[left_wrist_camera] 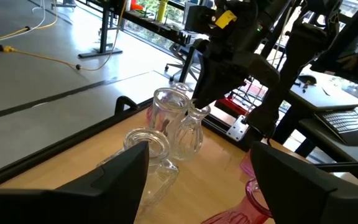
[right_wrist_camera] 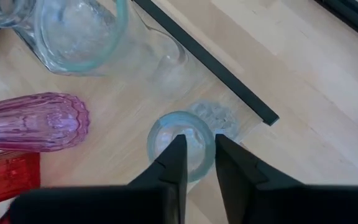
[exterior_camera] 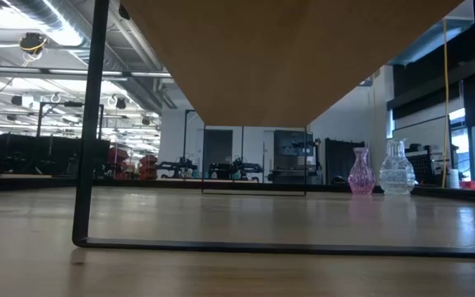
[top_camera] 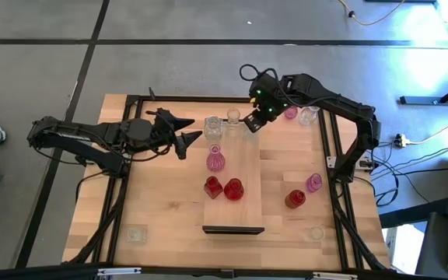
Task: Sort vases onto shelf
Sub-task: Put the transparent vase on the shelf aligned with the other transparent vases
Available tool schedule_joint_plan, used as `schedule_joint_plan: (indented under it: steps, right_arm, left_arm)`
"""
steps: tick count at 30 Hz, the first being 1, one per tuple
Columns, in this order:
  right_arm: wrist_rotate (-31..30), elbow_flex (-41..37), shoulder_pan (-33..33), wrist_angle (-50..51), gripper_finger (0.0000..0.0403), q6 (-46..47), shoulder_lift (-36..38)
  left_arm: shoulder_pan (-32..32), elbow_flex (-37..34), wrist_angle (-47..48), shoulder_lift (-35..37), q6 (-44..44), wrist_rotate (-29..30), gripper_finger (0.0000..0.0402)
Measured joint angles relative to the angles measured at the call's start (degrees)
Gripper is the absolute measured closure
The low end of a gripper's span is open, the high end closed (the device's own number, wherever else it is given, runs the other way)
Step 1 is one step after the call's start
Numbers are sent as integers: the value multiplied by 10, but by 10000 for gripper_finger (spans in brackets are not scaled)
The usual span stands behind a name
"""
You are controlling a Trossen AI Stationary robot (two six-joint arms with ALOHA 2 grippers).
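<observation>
The shelf (top_camera: 243,167) is a long light-wood board in the table's middle. On it stand two red vases (top_camera: 233,189), a pink one (top_camera: 215,159) and clear ones (top_camera: 213,127) at its far end. My right gripper (top_camera: 249,123) (right_wrist_camera: 199,146) reaches down over the shelf's far end and is opening to let go of a small clear vase (right_wrist_camera: 166,134) (left_wrist_camera: 190,132). My left gripper (top_camera: 191,131) (left_wrist_camera: 197,155) hovers open just left of the far clear vases, pointing at them. More vases stand on the table to the right (top_camera: 295,199) (top_camera: 313,183) (top_camera: 308,117). My right gripper is releasing the small clear vase at its mouth rim (right_wrist_camera: 211,134), coming from above and pointing down. One finger (right_wrist_camera: 176,155) sits inside the mouth and the other (right_wrist_camera: 229,158) outside it. The vase stays upright, its base seemingly on the shelf's far end.
A pink vase (exterior_camera: 361,172) and a clear one (exterior_camera: 397,169) stand by the table's far right corner. Single clear vases sit near the near-left (top_camera: 136,233) and near-right (top_camera: 317,232) corners. The black frame (top_camera: 329,148) runs along the table's edges. The shelf's near end is bare.
</observation>
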State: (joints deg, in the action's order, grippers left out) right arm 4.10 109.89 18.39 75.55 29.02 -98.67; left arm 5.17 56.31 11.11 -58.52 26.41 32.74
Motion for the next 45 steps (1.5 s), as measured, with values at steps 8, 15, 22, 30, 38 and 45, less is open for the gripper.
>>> schedule_joint_plan:
  steps: [8,15,22,30,38,45]
  right_arm:
    - [10,0,0,-21,327,0,0]
    - [10,0,0,-21,327,-4,0]
    - [5,0,0,-25,326,-9,1]
    - [5,0,0,-32,326,-22,1]
    - [3,0,0,-53,326,-23,1]
    - [-30,0,0,-52,326,-25,1]
  left_arm:
    - [0,0,0,0,0,2,127]
    - [0,0,0,0,0,2,127]
    - [0,0,0,0,0,2,127]
    - [0,0,0,0,0,2,127]
    - [0,0,0,0,0,2,127]
    - [0,0,0,0,1,2,127]
